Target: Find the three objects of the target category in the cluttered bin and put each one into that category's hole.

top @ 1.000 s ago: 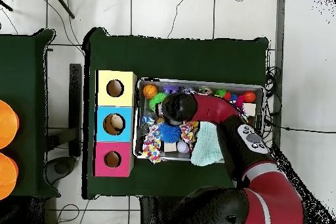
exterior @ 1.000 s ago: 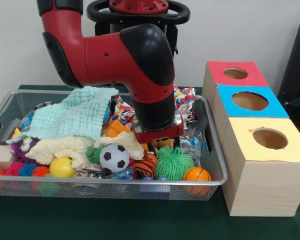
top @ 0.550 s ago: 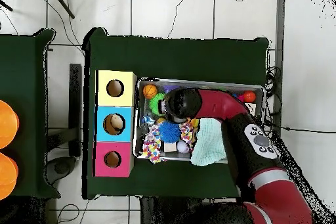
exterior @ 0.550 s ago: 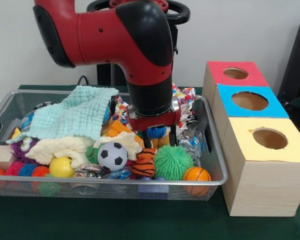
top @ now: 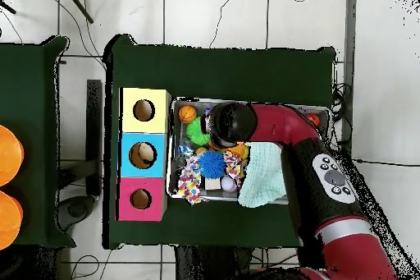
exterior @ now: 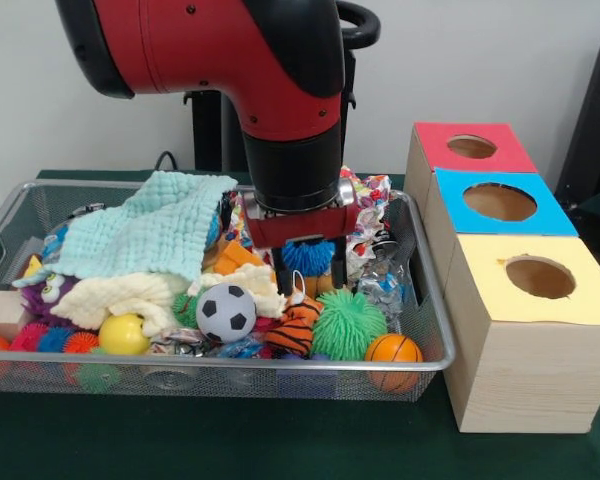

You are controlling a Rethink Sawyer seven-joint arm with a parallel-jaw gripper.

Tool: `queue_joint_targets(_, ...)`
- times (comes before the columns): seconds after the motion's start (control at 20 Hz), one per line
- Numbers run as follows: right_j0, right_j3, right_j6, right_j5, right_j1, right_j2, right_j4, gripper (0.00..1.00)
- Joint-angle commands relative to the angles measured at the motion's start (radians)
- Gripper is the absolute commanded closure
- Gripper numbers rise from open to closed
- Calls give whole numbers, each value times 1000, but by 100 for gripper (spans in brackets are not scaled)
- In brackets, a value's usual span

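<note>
Claw (exterior: 308, 272): two black fingers (exterior: 280, 272) spread apart, nothing between them; hangs under the red and black arm (exterior: 285, 120) above the middle-right of the bin; behind the gap, a blue spiky ball (exterior: 307, 256).
Bin: silver wire-mesh basket (exterior: 420, 362) on the dark green table (exterior: 280, 440), packed with toys and cloths.
Target category: cannot tell which from the frames.
Balls along the front of the basket: black and white soccer ball (exterior: 226, 312) left of the claw; green spiky rubber ball (exterior: 348, 325) just below and right of the claw; small orange basketball (exterior: 393, 351) at the front right corner, touching the mesh; yellow ball (exterior: 124, 334) further left; red and blue spiky balls at the front left edge.
Striped toy: orange and black tiger-striped soft toy directly under the claw, between soccer ball and green spiky ball.
Cloths: mint green waffle-textured cloth (exterior: 145, 232) heaped over the left half; cream cloth (exterior: 130, 296) beneath it; multicoloured patterned fabric (exterior: 365, 205) behind the arm.
Other: purple plush toy (exterior: 42, 292) at the left side; crinkled silver foil wrappers (exterior: 385, 283) at the right wall.
Holes: three wooden boxes in a row right of the basket, each with a round hole on top: yellow-topped box (exterior: 536, 330) nearest, blue-topped box (exterior: 495, 205) in the middle, red-topped box (exterior: 468, 150) farthest.
Overhead: arm (top: 279, 129) reaching across the basket (top: 320, 112), wrist over the end near the yellow-topped box (top: 144, 110).
</note>
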Motion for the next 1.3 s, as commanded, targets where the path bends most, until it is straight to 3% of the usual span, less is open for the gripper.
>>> queue_joint_targets(0.05, 13, -143, -177, 142, 78, 75, -48, 0)
queue_joint_targets(0.6, 6, -186, -204, 117, 135, 83, -72, 0)
queue_joint_targets(1.3, -97, 69, -179, -50, 31, 91, -143, 0)
